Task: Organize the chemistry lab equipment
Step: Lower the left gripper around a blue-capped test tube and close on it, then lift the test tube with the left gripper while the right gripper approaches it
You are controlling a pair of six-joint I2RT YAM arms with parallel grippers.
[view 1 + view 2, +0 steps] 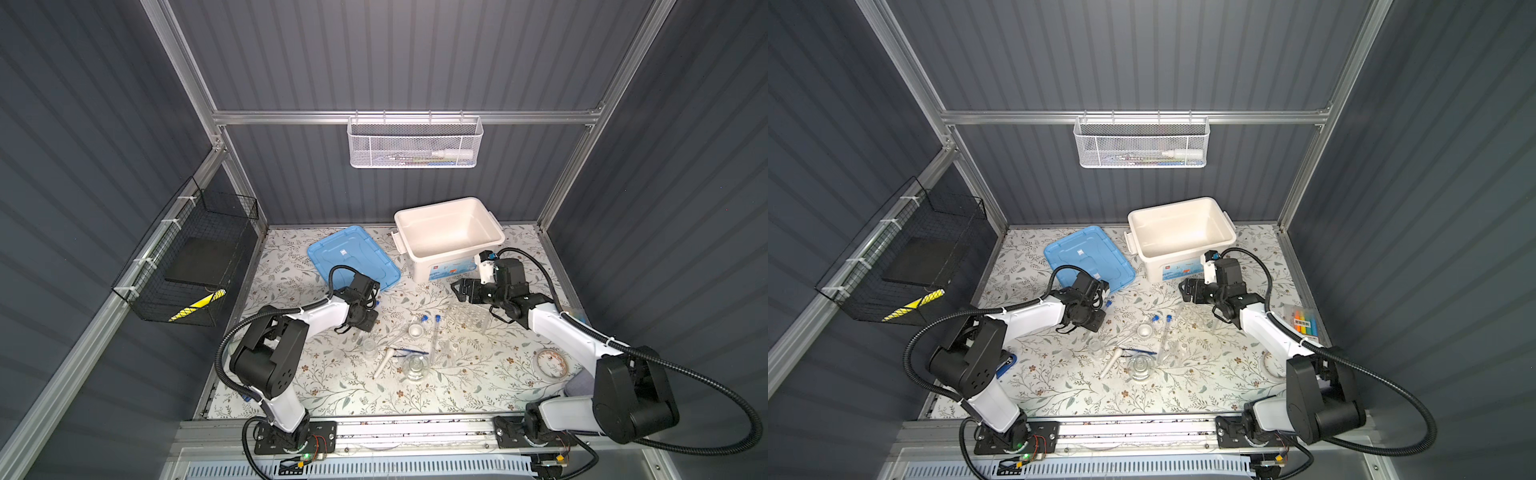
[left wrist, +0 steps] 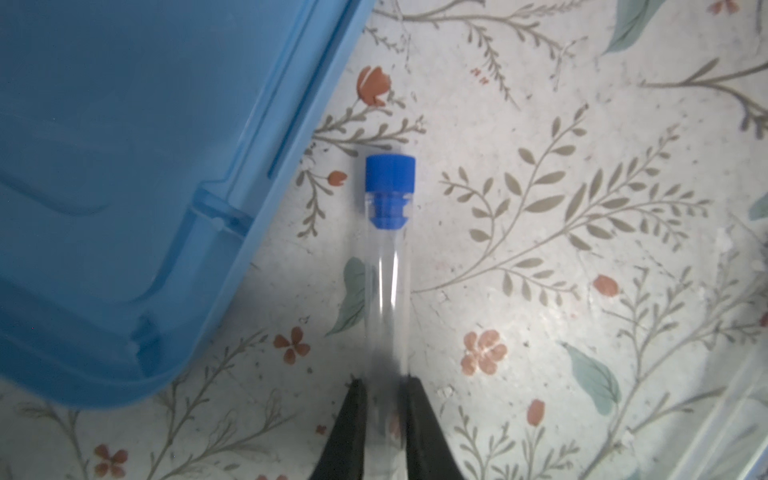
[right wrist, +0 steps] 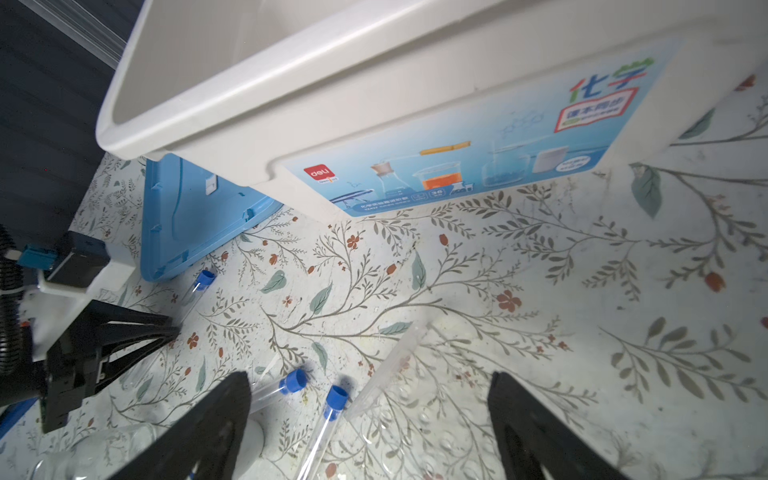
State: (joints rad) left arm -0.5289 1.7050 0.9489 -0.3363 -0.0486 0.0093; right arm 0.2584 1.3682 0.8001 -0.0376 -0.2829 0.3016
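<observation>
My left gripper (image 2: 384,380) is shut on a clear test tube (image 2: 388,291); its blue cap (image 1: 379,304) points at the blue lid (image 2: 124,166). From the right wrist view that gripper (image 3: 168,328) holds the tube low over the floral table. Two more blue-capped tubes (image 1: 434,340) (image 3: 291,382) lie mid-table beside the small white bowl (image 1: 415,331). The white pestle (image 1: 382,361), blue tweezers (image 1: 405,351) and glass vessels (image 1: 414,365) lie nearer the front. My right gripper (image 1: 459,291) (image 3: 370,386) is open and empty above the clear tube rack (image 1: 467,316).
An open white box (image 1: 449,237) stands at the back, with the blue lid (image 1: 353,257) flat to its left. A tape roll (image 1: 550,363) and coloured markers (image 1: 1304,322) lie at the right. A black wire basket (image 1: 187,257) hangs on the left wall.
</observation>
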